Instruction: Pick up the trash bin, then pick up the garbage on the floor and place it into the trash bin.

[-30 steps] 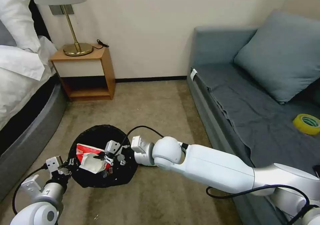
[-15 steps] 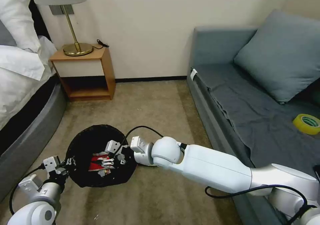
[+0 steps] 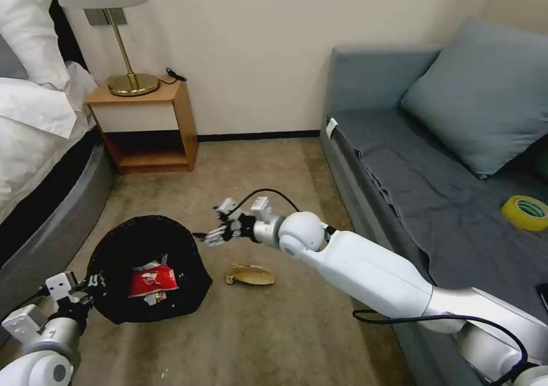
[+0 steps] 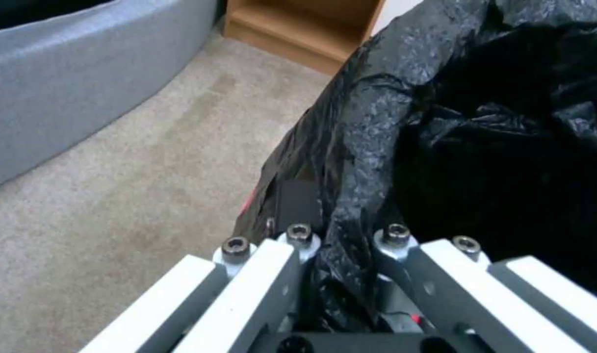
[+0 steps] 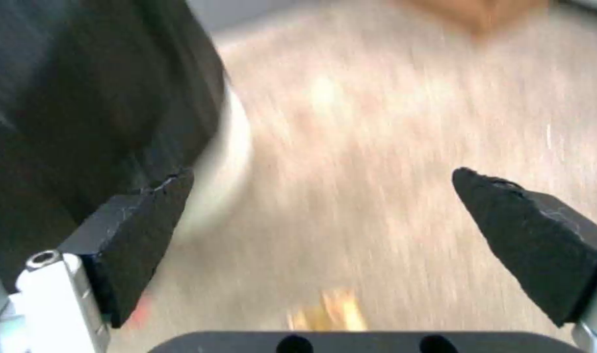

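Note:
The trash bin point(image 3: 149, 243), lined with a crinkly black bag, hangs low over the carpet at the left. My left gripper point(image 3: 94, 284) is shut on its near rim; the left wrist view shows the fingers clamped on the bag's fold point(image 4: 350, 196). A red-white packet of garbage point(image 3: 152, 278) lies inside the bin. My right gripper point(image 3: 210, 238) hovers open and empty just right of the bin's rim; its wide-apart fingertips point(image 5: 148, 206) frame bare carpet beside the bin point(image 5: 82, 98). A tan-brown piece of garbage point(image 3: 250, 274) lies on the floor below that gripper.
A grey sofa point(image 3: 411, 163) with a cushion and a yellow tape roll point(image 3: 526, 212) runs along the right. A wooden nightstand point(image 3: 145, 126) with a lamp stands at the back left, beside the bed point(image 3: 40, 163). Open carpet lies between them.
The right gripper let the red-white packet go into the bin, then pulled out to the right. The left arm carried the bin leftward, and the right arm's moving away uncovered the tan-brown piece on the floor.

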